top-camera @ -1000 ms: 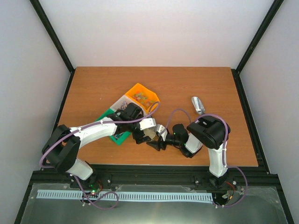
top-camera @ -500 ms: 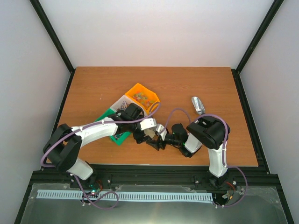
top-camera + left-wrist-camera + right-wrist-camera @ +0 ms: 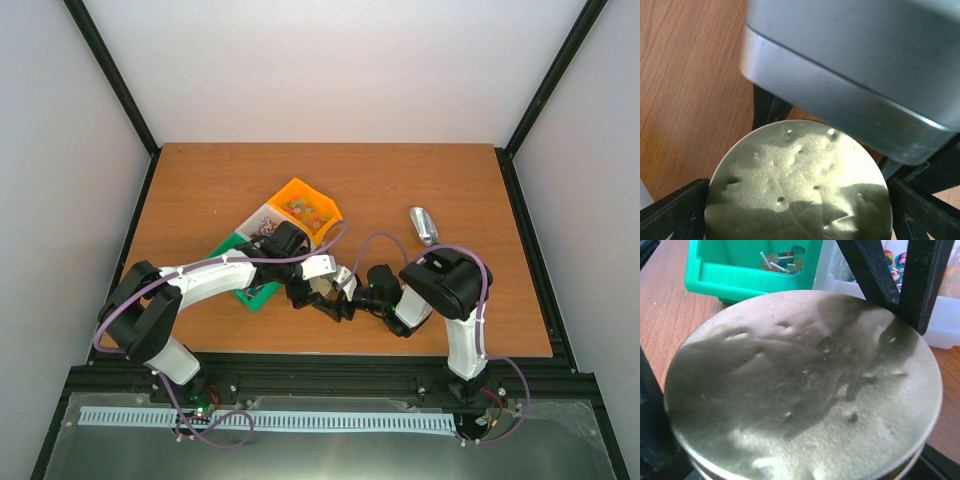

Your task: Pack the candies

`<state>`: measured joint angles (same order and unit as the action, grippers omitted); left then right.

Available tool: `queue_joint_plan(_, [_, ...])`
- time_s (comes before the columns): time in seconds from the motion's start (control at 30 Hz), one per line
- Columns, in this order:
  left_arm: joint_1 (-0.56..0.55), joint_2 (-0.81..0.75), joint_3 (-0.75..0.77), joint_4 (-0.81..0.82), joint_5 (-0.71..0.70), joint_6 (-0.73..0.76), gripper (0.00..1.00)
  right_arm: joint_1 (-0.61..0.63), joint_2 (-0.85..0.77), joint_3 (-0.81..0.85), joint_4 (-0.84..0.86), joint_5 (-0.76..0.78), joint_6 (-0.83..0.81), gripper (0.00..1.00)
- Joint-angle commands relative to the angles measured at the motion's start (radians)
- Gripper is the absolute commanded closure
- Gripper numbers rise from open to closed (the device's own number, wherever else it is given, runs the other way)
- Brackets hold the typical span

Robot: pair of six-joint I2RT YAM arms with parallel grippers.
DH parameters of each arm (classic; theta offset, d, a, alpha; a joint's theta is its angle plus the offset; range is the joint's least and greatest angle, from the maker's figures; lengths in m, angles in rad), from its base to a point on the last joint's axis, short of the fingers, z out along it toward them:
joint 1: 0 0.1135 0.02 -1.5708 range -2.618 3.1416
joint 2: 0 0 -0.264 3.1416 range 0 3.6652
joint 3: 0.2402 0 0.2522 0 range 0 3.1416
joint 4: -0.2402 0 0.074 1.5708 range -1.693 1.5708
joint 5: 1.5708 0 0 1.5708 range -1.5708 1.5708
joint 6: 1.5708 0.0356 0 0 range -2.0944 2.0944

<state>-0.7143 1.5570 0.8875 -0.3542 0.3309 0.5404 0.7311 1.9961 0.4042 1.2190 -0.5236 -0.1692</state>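
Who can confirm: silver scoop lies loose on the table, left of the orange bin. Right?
Wrong side. In the top external view the silver scoop lies loose on the table, right of the orange bin, not left of it.

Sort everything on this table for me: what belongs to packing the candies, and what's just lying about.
Belongs to the job: candies; orange bin, clear bin and green bin holding them; round metal tin, currently gripped.
Lying about: silver scoop, alone to the right of the bins, untouched.
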Motion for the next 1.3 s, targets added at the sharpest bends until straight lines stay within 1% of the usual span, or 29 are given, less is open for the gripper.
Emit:
queue_joint_plan(0.0, [-0.007,0.015,0.024,-0.023,0.012,0.023,0.06,0.013,0.0,-0.001,-0.044,0.014,-0.007,0.4])
queue_joint_plan(0.1, [-0.007,0.009,0.022,-0.018,0.019,0.022,0.11,0.012,-0.002,-0.002,-0.044,0.014,-0.007,0.4])
queue_joint_plan(0.17, [-0.007,0.005,0.022,-0.017,0.028,0.021,0.17,0.013,-0.001,-0.001,-0.039,0.012,-0.005,0.37])
queue_joint_plan(0.23, [-0.006,0.003,0.02,-0.018,0.045,0.016,0.22,0.013,0.0,0.0,-0.022,0.013,0.006,0.24])
queue_joint_plan(0.27, [-0.007,0.005,0.02,-0.019,0.053,0.01,0.24,0.013,0.003,0.001,-0.011,0.014,0.015,0.19])
queue_joint_plan(0.33, [-0.006,0.009,0.019,-0.018,0.061,-0.013,0.26,0.013,0.011,-0.001,0.022,0.013,0.031,0.14])
queue_joint_plan(0.43, [-0.007,0.013,0.013,0.01,0.063,-0.055,0.26,0.022,0.03,-0.004,0.073,0.034,0.037,0.12])
queue_joint_plan(0.53, [-0.007,0.016,0.006,0.037,0.054,-0.1,0.26,0.039,0.042,0.0,0.085,0.047,0.019,0.12])
queue_joint_plan(0.63, [-0.007,0.025,0.013,0.032,0.06,-0.109,0.26,0.043,0.062,0.004,0.102,0.048,0.006,0.18])
queue_joint_plan(0.73, [-0.006,0.026,0.022,-0.001,0.075,-0.071,0.27,0.042,0.054,-0.004,0.108,0.037,-0.02,0.26])
queue_joint_plan(0.83, [-0.007,0.036,0.048,-0.081,0.118,0.023,0.27,0.042,0.025,-0.019,0.089,-0.008,-0.059,0.34])
queue_joint_plan(0.97, [-0.007,0.07,0.087,-0.195,0.163,0.15,0.32,0.031,0.007,-0.027,0.069,-0.055,-0.076,0.42])
queue_joint_plan(1.1, [-0.007,0.085,0.107,-0.302,0.208,0.345,0.38,0.005,-0.001,-0.028,0.049,-0.107,-0.07,0.48])
queue_joint_plan(1.27, [-0.007,0.096,0.118,-0.414,0.196,0.583,0.39,-0.018,-0.013,-0.021,0.024,-0.165,-0.068,0.55])
